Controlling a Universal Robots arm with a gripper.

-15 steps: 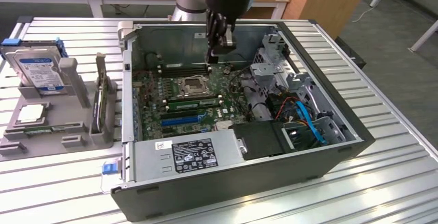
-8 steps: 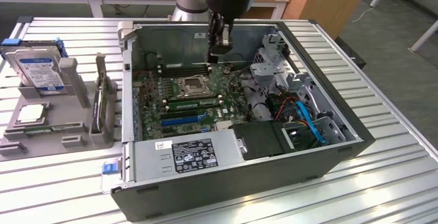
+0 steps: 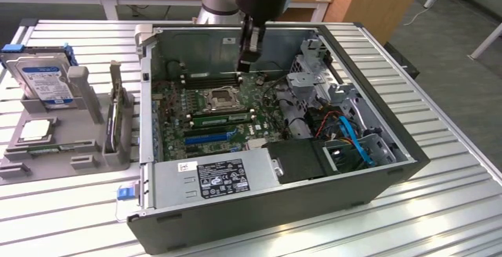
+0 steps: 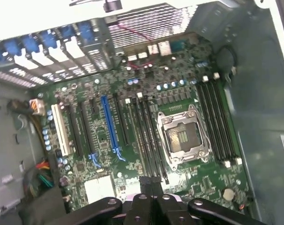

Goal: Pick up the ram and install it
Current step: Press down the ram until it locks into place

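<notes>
Jaws (image 3: 244, 64) hover over motherboard (image 3: 206, 113).

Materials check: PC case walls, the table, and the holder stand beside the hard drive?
Case: looks like sheet metal, dark matte outside, bare grey inside with stamped holes. Table: likely aluminium, silvery ribbed slats with a dull sheen. Stand: probably plastic or a 3D print, uniform matte grey with blocky shapes.
</notes>
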